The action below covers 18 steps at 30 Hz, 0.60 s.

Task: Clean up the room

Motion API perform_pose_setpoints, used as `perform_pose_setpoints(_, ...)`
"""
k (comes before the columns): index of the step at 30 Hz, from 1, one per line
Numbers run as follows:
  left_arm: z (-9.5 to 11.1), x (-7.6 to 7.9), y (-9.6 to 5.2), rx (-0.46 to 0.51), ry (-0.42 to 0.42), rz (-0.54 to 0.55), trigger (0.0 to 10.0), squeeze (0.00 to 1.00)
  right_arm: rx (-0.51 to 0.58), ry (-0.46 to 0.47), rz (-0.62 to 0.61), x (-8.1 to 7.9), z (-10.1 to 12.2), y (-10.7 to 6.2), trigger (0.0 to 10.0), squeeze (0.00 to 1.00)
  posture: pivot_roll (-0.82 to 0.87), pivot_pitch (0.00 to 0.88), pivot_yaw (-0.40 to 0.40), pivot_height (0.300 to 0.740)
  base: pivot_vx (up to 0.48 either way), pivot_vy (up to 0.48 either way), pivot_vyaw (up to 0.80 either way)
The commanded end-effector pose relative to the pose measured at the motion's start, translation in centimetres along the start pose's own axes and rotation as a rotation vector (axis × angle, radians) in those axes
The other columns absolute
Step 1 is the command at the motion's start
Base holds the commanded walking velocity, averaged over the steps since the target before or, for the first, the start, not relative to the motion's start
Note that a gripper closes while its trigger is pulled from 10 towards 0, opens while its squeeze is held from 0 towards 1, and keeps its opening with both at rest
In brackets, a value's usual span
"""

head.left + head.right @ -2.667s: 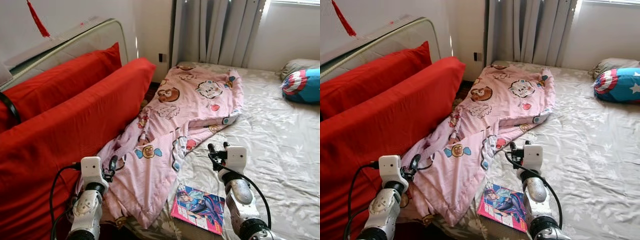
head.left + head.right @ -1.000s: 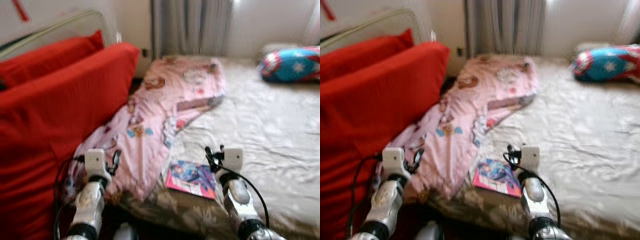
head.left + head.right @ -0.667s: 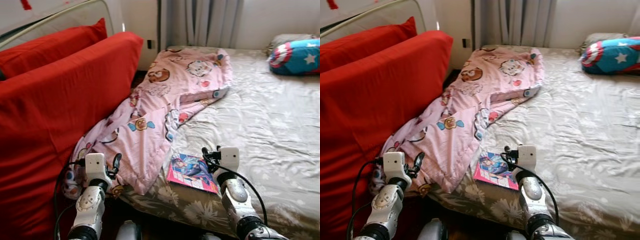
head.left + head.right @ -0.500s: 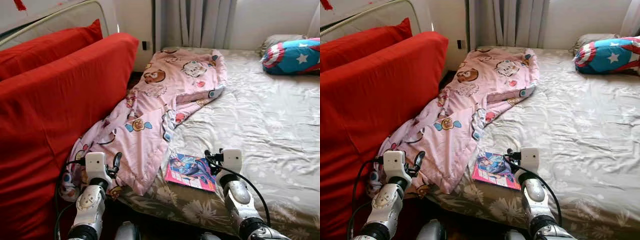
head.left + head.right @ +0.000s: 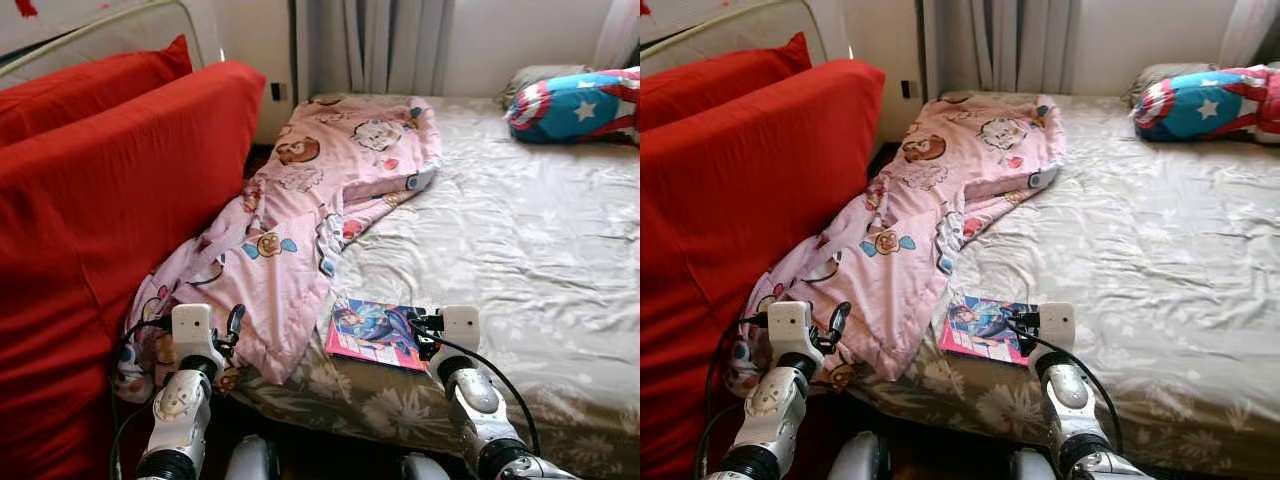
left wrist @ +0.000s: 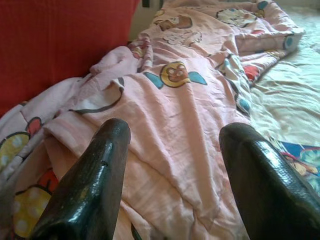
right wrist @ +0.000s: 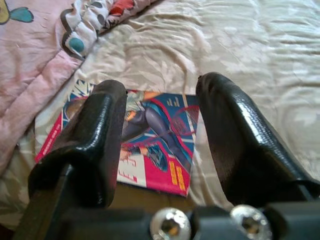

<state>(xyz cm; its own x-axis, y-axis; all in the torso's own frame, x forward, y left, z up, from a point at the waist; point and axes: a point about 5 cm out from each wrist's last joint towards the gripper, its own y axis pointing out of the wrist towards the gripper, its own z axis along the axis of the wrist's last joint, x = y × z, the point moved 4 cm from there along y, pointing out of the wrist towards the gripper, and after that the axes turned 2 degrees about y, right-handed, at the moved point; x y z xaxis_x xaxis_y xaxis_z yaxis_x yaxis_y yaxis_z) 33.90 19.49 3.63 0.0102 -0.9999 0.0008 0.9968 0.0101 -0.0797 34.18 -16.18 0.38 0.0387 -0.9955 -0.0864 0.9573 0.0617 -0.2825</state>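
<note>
The right gripper (image 7: 160,145), jaws spread, hovers over the comic book (image 5: 376,334) at the near edge of the bed (image 5: 520,230). The left gripper (image 6: 175,165), jaws spread, faces the pink blanket (image 5: 310,210).

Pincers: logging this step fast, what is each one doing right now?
Left pincer: open, holding nothing, over the pink blanket.
Right pincer: open, holding nothing, above the comic book.
</note>
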Motion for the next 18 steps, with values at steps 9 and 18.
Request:
perform_pose_setpoints(9,0.1,-0.1,0.0,-0.002,-0.005,0.003,10.0,0.0,-0.055,0.007,0.014,0.0,-1.3,-0.4,10.0,0.0,-0.08,0.044,0.044,0.611,0.0,0.0,0.0)
perform_pose_setpoints(18,0.2,-0.1,0.1,0.001,-0.007,0.001,10.0,0.0,-0.085,-0.018,0.029,-0.1,-1.9,-0.6,10.0,0.0,-0.07,0.049,0.044,0.611,0.027,0.0,0.0)
